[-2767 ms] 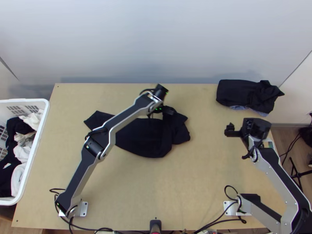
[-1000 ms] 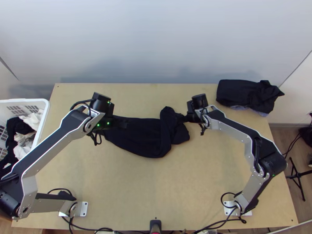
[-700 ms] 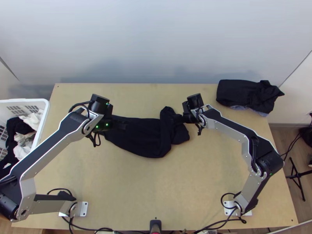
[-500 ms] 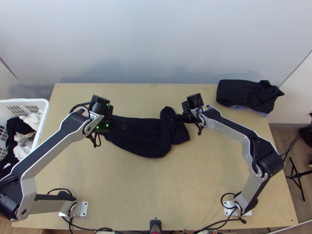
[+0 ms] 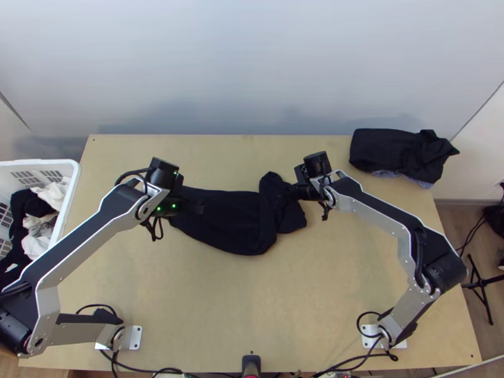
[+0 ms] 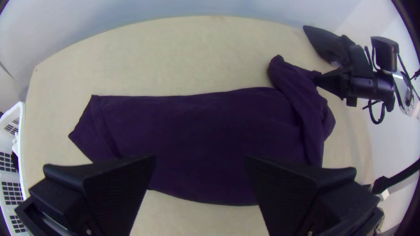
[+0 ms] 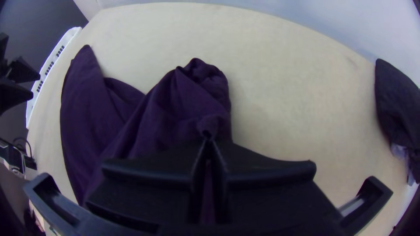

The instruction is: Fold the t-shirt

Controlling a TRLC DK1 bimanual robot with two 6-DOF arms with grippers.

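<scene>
White basket (image 5: 38, 162) and dark cloth pile (image 5: 390, 151)

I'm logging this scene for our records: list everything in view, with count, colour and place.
T-shirt: one, dark, mid-table, bunched towards the right end
Table: one, light wood, under the t-shirt
Basket: one, white, at the table's left
Clothes: several, white and dark, in the basket
Cloth pile: count unclear, dark over blue-grey, far right corner
Wall: white, behind
Stand: one, black, floor at right
Cables: several, black, near edge
Arms: two, silver-grey and black, bases at near corners
Left gripper: one, black, open above the t-shirt
Right gripper: one, black, pinching the bunched end
</scene>
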